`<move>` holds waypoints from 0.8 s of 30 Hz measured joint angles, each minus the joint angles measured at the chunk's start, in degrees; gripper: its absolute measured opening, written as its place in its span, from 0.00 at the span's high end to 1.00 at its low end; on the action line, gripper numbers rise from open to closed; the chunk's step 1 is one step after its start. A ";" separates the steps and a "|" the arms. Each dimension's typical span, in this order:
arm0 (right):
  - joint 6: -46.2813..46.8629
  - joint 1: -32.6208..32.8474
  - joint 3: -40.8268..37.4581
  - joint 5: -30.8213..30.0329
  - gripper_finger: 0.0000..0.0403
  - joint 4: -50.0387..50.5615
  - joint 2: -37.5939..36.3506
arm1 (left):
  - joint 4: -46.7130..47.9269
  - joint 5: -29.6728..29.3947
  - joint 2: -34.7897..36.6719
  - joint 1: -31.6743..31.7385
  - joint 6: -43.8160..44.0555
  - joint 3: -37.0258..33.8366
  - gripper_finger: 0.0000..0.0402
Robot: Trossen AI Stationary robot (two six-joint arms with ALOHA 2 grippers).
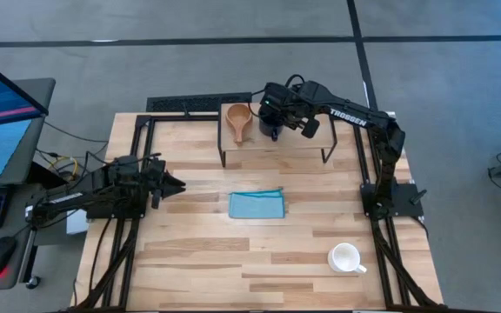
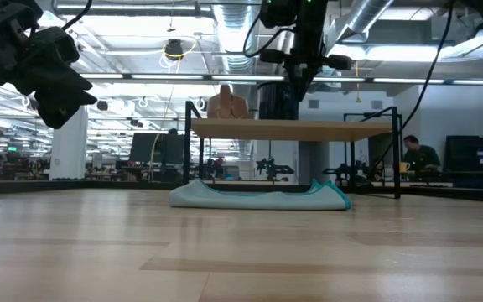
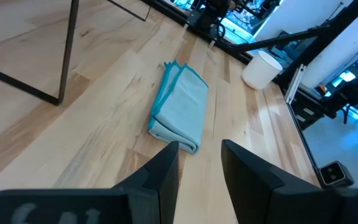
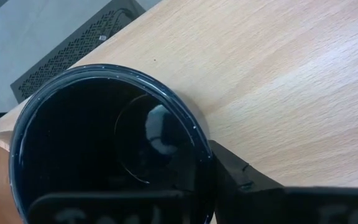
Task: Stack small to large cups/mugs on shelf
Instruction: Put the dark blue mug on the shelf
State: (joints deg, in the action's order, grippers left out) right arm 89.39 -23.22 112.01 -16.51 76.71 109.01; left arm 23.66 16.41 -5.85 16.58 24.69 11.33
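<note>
Between my right fingers [image 4: 204, 180], on the shelf [image 1: 298, 143]: navy mug [image 4: 104, 149], gripped at rim, wooden cup [image 1: 237, 120] beside. Left fingers [image 3: 201, 168] narrowly apart, over the counter [image 1: 190, 252].

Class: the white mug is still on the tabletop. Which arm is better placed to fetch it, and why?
Probably the right: the white mug sits on its side, though the right gripper grips the navy mug now.

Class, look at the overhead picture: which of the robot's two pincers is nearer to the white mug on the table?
Neither by much, the right slightly. The right pincer is over the shelf at the dark navy mug; the left pincer hovers left of the blue cloth. The white mug sits far from both.
</note>
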 joint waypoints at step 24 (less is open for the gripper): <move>0.09 0.33 0.00 0.18 0.83 -0.43 0.00 | -0.02 1.06 -0.01 -0.01 -0.02 0.00 0.73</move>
State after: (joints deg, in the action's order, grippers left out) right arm 89.47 -22.90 112.01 -16.34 76.28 109.01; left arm 23.64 17.47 -5.85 16.57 24.67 11.33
